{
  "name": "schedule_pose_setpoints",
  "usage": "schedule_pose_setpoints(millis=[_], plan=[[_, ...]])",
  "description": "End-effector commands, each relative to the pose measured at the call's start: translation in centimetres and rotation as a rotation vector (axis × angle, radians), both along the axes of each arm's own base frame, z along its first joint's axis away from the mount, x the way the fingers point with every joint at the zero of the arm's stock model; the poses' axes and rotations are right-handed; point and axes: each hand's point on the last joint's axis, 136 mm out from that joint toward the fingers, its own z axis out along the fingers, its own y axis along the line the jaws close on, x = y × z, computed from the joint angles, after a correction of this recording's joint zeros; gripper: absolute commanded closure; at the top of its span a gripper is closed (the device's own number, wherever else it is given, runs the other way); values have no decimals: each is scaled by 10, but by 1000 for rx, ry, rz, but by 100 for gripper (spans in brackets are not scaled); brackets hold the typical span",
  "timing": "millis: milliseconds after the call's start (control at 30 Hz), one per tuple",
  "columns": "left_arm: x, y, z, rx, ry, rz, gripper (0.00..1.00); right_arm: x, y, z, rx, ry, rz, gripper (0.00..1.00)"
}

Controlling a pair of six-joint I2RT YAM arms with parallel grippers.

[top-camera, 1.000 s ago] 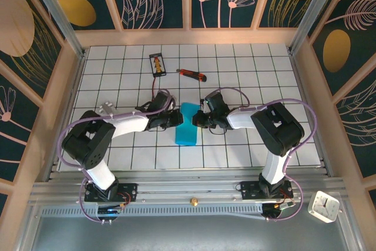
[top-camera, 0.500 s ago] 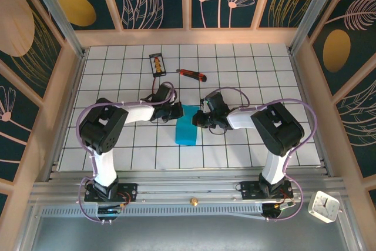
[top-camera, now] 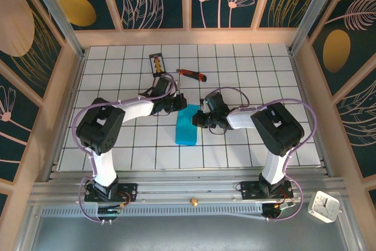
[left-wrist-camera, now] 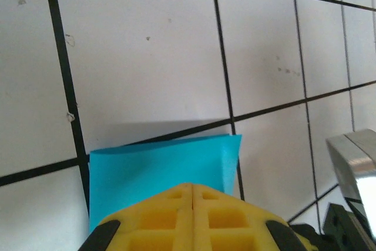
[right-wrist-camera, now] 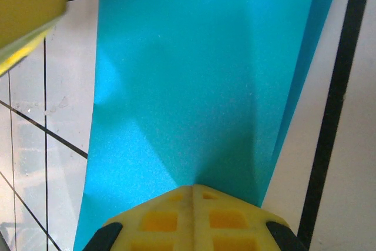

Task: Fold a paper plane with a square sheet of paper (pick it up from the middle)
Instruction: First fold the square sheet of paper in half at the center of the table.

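The square sheet of paper (top-camera: pixel 187 126) lies on the tiled table, folded into a tall cyan rectangle. My left gripper (top-camera: pixel 180 106) is at its far left corner, shut. In the left wrist view the yellow fingertips (left-wrist-camera: pixel 192 187) meet over the paper (left-wrist-camera: pixel 158 161), with nothing seen between them. My right gripper (top-camera: pixel 199 119) is at the paper's right edge, also shut. Its tips (right-wrist-camera: pixel 194 190) rest on the blue sheet (right-wrist-camera: pixel 194 74), where a second layer peeks out on the right. A yellow finger (right-wrist-camera: pixel 26 10) of the left gripper shows at the top left of the right wrist view.
A red-and-black utility knife (top-camera: pixel 191 74) and a black card with a figure (top-camera: pixel 157 64) lie on the far tiles. Wooden walls (top-camera: pixel 66 92) fence the table on three sides. A small clock (top-camera: pixel 324 206) sits off the table at the near right.
My left gripper has slid along the paper's left edge toward the far corner, and its elbow has swung inward. The right arm and the paper have hardly moved.
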Motion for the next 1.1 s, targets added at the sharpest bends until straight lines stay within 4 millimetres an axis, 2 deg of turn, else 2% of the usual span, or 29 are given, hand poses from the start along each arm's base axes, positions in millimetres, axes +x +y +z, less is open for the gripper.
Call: schedule_pose_setpoints(millis=[0,167,333,433,500,600,667,767,867,967,1067], plan=[[3,12,-32,86,36,7,95,-38,-68,-77,-332,177,-74,100],[9,29,-56,160,47,40,96,-39,-70,-76,-336,177,-79,100],[12,40,-55,175,33,69,96,-43,-72,-77,-338,185,-81,100],[15,39,-43,163,12,67,95,-43,-73,-77,-340,187,-81,100],[14,34,-27,121,1,66,92,-43,-73,-77,-339,189,-82,100],[4,26,6,10,-21,63,87,-43,-72,-77,-337,188,-84,100],[-10,23,16,-43,-10,59,85,-43,-71,-77,-336,190,-83,100],[-41,18,6,-81,63,33,85,-41,-71,-77,-335,188,-82,100],[-58,14,-8,-81,106,6,90,-41,-71,-77,-337,187,-80,100],[-57,15,-23,-49,121,3,94,-41,-70,-78,-338,187,-76,100],[-50,31,-42,31,133,58,97,-41,-71,-78,-340,185,-77,100]])
